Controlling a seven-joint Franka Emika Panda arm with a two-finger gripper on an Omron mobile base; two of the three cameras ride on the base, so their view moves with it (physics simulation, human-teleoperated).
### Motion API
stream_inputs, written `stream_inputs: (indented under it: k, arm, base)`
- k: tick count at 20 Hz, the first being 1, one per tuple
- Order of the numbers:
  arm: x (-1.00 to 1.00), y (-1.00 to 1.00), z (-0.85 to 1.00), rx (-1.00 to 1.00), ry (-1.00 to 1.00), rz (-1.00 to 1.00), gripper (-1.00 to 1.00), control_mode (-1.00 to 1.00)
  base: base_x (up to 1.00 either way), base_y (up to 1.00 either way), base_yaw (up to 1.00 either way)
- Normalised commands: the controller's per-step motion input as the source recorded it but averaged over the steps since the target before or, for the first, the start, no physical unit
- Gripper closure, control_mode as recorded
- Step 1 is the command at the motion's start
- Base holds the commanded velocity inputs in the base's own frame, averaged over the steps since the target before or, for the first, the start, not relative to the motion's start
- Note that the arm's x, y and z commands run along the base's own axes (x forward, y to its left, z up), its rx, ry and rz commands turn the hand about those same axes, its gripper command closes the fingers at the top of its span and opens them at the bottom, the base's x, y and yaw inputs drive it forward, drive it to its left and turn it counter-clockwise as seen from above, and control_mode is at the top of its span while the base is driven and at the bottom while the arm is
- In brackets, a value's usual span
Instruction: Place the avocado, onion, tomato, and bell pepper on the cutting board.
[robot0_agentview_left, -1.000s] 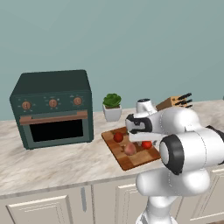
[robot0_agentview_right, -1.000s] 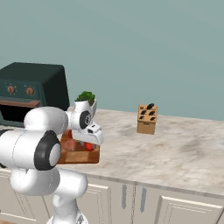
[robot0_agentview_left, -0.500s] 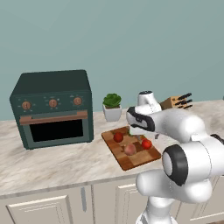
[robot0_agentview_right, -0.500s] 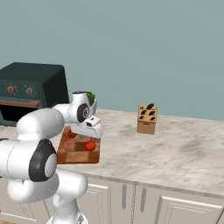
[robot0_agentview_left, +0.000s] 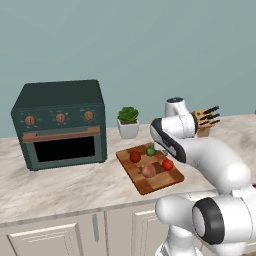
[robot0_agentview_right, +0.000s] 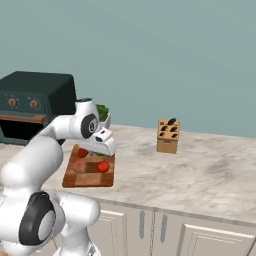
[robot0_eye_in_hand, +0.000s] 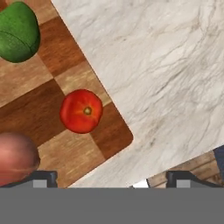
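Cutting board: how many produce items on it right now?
4. On the cutting board: avocado at the back, red one back-left, onion in front, red one right. None visibly hidden.

cut by hand-view edge: avocado (robot0_eye_in_hand: 17, 33), onion (robot0_eye_in_hand: 15, 158) | board (robot0_agentview_right: 75, 179) far end behind arm

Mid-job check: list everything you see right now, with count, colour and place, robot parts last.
cutting board: one, checkered brown wood, on the counter right of the oven.
avocado: one, green, board's far side.
onion: one, pinkish-peach, middle of the board.
red round produce: two, one at the board's far left, one by its right edge.
toaster oven: one, dark green, counter's left.
potted plant: one, green in a white pot, behind the board.
knife block: one, wooden, counter's right.
tool: one, dark tips, open, above the board's corner.
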Motion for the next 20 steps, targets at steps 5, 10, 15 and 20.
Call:
stream_inputs:
  k: [5, 10, 15, 20]
  arm:
    - [-0.71, -0.22, 0.27, -0.01, -0.13, -0.03, -1.00, -1.00]
    - [-0.76, -0.17, 0.32, -0.02, -0.15, -0.05, -1.00, -1.00]
    - [-0.69, -0.10, 0.22, -0.01, -0.16, -0.05, -1.00, -1.00]
    - [-0.41, -0.02, 0.03, -0.01, -0.09, -0.02, -1.00, -1.00]
  base:
    - [0.00, 0.00, 0.00]
    - [0.00, 0.00, 0.00]
    - [0.00, 0.00, 0.00]
    - [0.00, 0.00, 0.00]
